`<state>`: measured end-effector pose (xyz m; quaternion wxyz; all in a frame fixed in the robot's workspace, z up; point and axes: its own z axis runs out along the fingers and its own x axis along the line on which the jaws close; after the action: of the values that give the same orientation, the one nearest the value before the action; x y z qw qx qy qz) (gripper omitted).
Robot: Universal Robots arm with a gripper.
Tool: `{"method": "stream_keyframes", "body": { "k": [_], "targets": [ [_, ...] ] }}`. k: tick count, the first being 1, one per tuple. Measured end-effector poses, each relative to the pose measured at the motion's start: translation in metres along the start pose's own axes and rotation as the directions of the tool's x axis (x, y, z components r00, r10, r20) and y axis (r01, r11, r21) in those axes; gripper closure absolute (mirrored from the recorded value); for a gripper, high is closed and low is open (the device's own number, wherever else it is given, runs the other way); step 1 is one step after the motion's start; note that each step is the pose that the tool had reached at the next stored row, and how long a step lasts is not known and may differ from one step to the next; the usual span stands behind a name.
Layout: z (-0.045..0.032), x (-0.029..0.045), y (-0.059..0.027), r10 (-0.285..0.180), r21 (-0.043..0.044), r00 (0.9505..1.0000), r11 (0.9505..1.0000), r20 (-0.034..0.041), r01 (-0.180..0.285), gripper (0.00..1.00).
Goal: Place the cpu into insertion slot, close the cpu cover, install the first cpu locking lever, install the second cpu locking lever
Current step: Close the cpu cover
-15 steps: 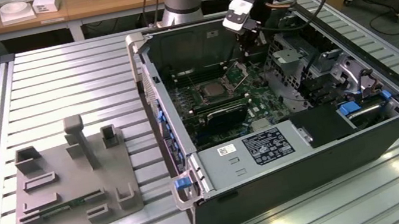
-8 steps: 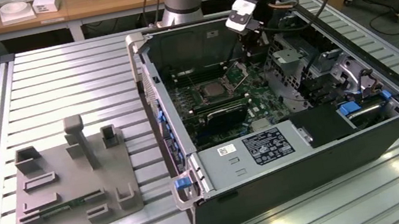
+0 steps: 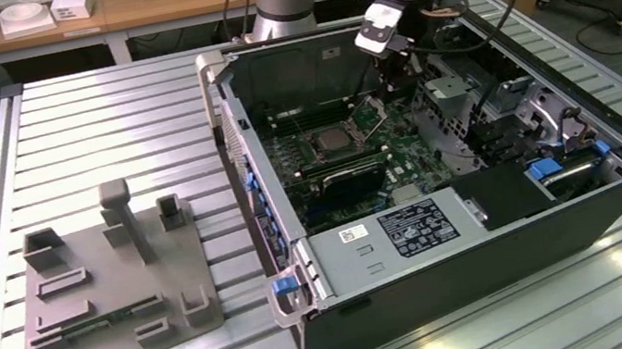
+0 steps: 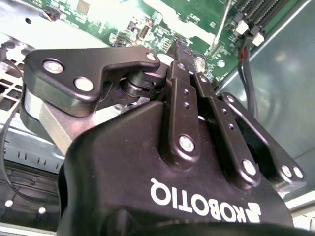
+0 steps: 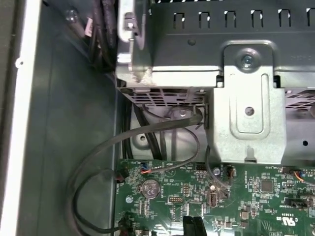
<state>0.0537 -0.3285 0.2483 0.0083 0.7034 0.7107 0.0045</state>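
Cpu: the cpu [image 3: 331, 141] lies flat in the insertion slot [image 3: 306, 142], in the middle of the motherboard [image 3: 410, 163]; its grey top is uncovered.
Cpu cover: the cpu cover [image 3: 372, 118] seems to stand tilted up at the slot's edge, on the exterior view's right.
Gripper: the gripper [image 3: 392, 72] hangs inside the open computer case [image 3: 467, 290]. It is beside the raised cover and apart from the cpu, which lies towards the exterior view's left of it.
Fingers: in both wrist views the black fingertips [image 5: 189, 224] are together, and I see nothing between them. They point at the green board near a round coin battery [image 5: 150, 187].
Edges: the case's grey side wall [image 5: 59, 123] is close on one side. The metal drive cage [image 5: 246, 98] rises close on the other, with black cables [image 5: 98, 162] looping between them.
Open room: the case is open upward and the space over the slot is free. Long black memory slots [image 3: 343, 174] border the slot, and the grey labelled box [image 3: 401, 230] closes the near end.
Outside: the case stands on a slatted metal table [image 3: 90, 125], well apart from a grey fixture plate [image 3: 105, 291].
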Motion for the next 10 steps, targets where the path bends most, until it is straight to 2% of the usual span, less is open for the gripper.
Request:
{"method": "stream_keyframes", "body": {
  "k": [3,7,10],
  "targets": [
    [0.0027,-0.0035,-0.0001,0.0,0.0,1.0,1.0,-0.0001,0.0,0.9],
    [0.0091,-0.0038,-0.0002,0.0,0.0009,1.0,1.0,0.0,0.0,0.9],
    [0.0101,-0.0038,-0.0009,0.0,0.0021,1.0,1.0,0.0003,0.0,0.9]
  ]
}}
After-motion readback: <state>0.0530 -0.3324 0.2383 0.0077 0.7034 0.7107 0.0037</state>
